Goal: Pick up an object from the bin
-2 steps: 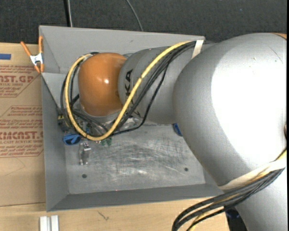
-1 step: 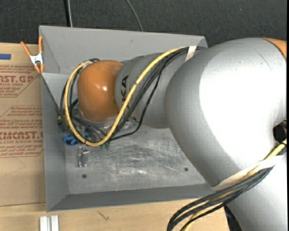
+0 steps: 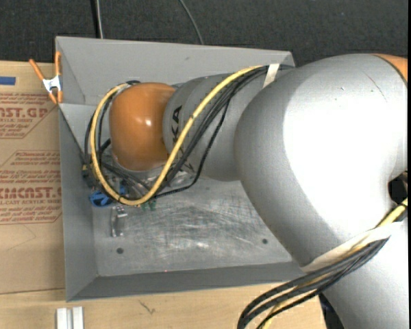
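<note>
My gripper point(image 3: 118, 178) reaches down into the left part of the bin, and I see only its dark body, half hidden under the wrist and its cables. Just below it, a small silvery metal piece point(image 3: 116, 223) rests on the bin floor. A small blue thing point(image 3: 96, 199) lies by the left wall, at the gripper's lower left edge. A tiny green bit point(image 3: 147, 205) peeks out beneath the cables. Whether the gripper touches any of them is hidden.
The thick grey arm comes in from the right and covers the bin's right and back. Bare scratched floor shows along the front of the bin. The left wall stands close to the gripper.
</note>
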Controlling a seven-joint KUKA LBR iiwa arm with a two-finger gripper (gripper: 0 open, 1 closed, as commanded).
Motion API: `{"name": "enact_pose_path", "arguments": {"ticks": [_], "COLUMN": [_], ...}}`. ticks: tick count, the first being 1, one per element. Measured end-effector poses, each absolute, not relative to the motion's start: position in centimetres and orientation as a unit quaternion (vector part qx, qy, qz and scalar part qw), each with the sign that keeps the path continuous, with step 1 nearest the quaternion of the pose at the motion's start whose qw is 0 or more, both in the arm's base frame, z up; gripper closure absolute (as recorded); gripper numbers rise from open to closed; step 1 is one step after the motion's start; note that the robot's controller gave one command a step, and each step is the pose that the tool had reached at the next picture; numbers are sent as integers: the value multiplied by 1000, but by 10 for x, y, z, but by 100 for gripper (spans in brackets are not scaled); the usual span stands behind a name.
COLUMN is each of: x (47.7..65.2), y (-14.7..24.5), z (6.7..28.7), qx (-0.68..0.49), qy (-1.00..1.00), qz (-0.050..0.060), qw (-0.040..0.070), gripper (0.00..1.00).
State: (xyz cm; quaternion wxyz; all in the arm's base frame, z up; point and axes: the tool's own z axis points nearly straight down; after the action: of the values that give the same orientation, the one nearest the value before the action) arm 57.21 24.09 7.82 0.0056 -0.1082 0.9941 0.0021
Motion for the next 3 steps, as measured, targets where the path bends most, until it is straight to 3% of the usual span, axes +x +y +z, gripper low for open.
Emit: {"name": "enact_pose_path", "arguments": {"ticks": [1, 2, 3], "x": [572, 573, 575], "y": [243, 244, 245], "z": [80, 107, 150], "qx": [-109, -109, -109], "qy": [994, 994, 994], "qz": [3, 1, 1], "qw": [6, 3, 3], "gripper": [100, 100, 100]}}
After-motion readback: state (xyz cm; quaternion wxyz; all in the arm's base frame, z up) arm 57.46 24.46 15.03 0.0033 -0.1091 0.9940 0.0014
